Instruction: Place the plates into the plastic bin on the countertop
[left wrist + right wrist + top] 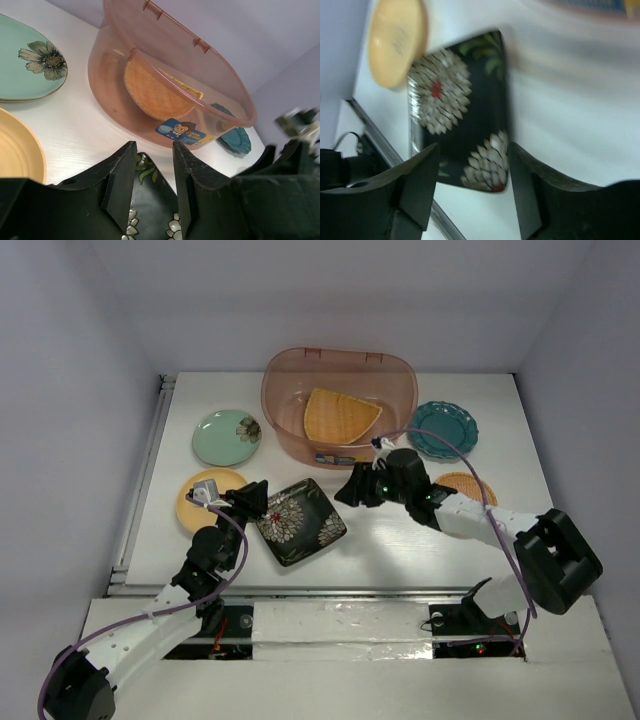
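My left jaws hover high near the black square floral plate (pixel 302 524) lying on the white surface (pixel 400 550); whether they are clenched, I cannot tell. My right jaws hover released beside it, near the translucent pinkish plastic bin (pixel 285 430).

Plastic bin (pixel 290 410): translucent pinkish plastic, smooth, glossy; printed label (pixel 180 131) on side. Triangular plate (pixel 340 415): woven, rough. Black square plate (pixel 300 522): glossy glaze. Mint green plate (pixel 227 436), yellow plate (pixel 190 505), teal plate (pixel 445 430): smooth, shiny. Countertop (pixel 400 550): white, matt. Rail (pixel 140 490): metal.
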